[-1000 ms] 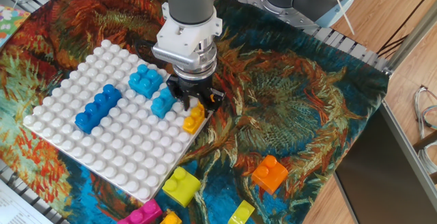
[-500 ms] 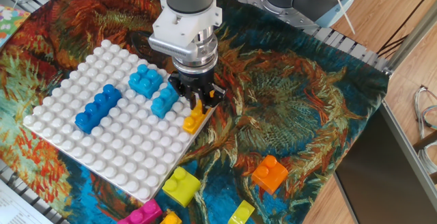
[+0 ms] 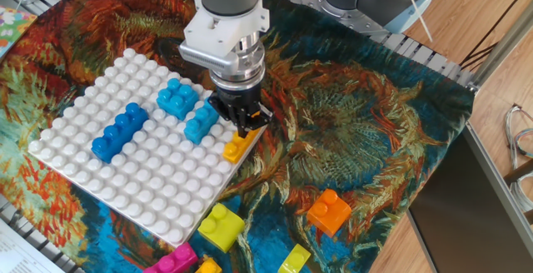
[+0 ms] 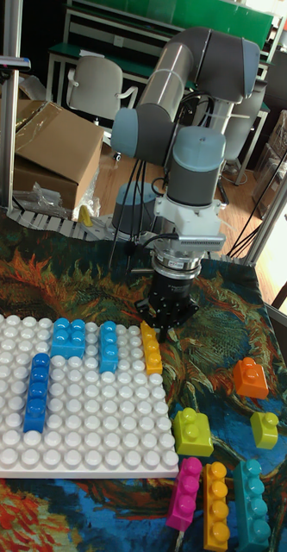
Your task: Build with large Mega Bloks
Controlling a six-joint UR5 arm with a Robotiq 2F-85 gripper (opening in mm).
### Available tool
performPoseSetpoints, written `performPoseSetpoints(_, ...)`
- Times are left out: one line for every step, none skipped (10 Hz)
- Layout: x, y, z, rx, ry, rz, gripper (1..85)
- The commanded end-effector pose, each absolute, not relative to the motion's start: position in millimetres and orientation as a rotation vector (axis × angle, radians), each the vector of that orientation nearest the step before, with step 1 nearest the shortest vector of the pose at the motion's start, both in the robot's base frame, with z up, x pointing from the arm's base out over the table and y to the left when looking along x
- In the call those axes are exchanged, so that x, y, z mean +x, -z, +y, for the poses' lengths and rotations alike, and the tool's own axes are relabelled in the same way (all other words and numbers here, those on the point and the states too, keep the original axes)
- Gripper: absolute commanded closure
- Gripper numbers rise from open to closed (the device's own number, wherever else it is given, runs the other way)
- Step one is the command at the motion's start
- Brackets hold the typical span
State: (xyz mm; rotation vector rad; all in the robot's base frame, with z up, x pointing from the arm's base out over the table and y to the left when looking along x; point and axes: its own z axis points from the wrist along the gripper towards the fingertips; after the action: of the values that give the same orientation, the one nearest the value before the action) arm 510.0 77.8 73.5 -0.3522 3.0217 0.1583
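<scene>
Now the gripper [image 3: 242, 123] hangs just over the far end of the yellow brick [image 3: 237, 146], which sits on the edge of the white baseplate [image 3: 108, 181], beside a light blue brick [image 3: 201, 124]. Its fingers are drawn together.

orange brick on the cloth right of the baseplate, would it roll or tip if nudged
The chunky orange plastic brick looks hollow, so probably light and stiff. Its flat sides should keep it from rolling; on the patterned cloth it would more likely slide or drag. Stepped studs might let it tip.

No readable text, label or number anywhere.
</scene>
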Motion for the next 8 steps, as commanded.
performPoseSetpoints(513.2,-66.2,75.3,-0.353,-0.159,3.019,84.3)
performPoseSetpoints(514.1,-62.6,75.7,-0.353,-0.159,3.019,84.3)
performPoseSetpoints(514.7,-59.5,77.3,-0.35,-0.159,3.018,84.3)
performPoseSetpoints(515.5,-56.7,77.9,-0.348,-0.152,3.017,84.3)
performPoseSetpoints(515.4,-56.0,77.7,-0.35,-0.152,3.017,84.3)
performPoseSetpoints(514.4,-57.2,78.3,-0.355,-0.159,3.016,84.3)
performPoseSetpoints(513.1,-60.7,78.7,-0.359,-0.168,3.015,84.3)
performPoseSetpoints(510.7,-67.2,79.5,-0.365,-0.182,3.023,84.3)
